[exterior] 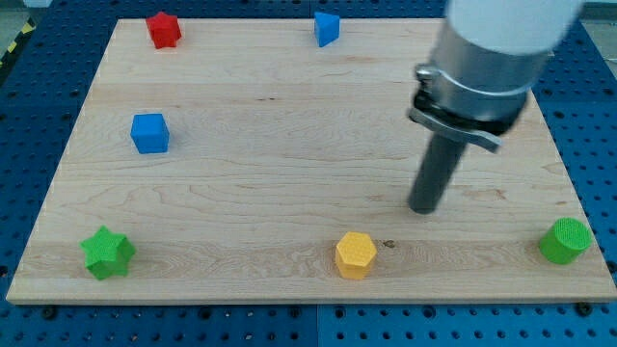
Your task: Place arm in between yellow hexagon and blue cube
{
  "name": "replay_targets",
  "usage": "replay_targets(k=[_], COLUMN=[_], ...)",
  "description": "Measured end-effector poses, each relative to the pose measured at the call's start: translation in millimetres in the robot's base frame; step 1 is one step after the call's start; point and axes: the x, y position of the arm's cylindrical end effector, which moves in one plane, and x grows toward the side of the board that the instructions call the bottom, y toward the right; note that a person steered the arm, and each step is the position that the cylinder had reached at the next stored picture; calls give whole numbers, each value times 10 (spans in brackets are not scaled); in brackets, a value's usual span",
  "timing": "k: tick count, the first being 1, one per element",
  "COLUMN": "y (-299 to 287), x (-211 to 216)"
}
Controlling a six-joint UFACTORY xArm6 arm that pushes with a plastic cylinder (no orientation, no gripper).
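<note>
Aiming point: the open stretch of board between the yellow hexagon [356, 255] and the blue cube [149, 133] is to be reached by my tip [423, 208].
Landmark: the yellow hexagon is taken as reference for every place below.
Tip position: my tip is set down to the view's right of the hexagon and a little toward the view's top — near it, not touching, and on the side away from the cube.
Blue cube: found well apart from the hexagon, toward the view's left and top.
Suggested path: the tip would best be carried toward the view's left, passing on the top side of the hexagon with clear room, so that the hexagon is not nudged; it would then be halted about midway on the line joining the hexagon to the cube. No block lies in that stretch, so a clean slide is judged likely.
Jaws: none are fitted — the arm ends in a plain rod, nothing can be opened or closed, and nothing is held.
Risk: a low, direct line to the left would be judged to clip the hexagon.
Count, yellow: one hexagon.
Count, blue: two — the cube and a blue triangular block [327, 28], far toward the view's top.
Count, red: one red star [164, 29], far toward the top left.
Count, green: two — a green star [107, 252] far to the left, a green cylinder [564, 240] far to the right.
Count, total: six blocks on one wooden board [270, 183].
</note>
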Motion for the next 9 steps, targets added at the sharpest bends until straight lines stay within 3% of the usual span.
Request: replay_targets(k=[1, 4, 6, 9], y=[-290, -364, -1003, -1307], x=[-203, -235, -293, -293])
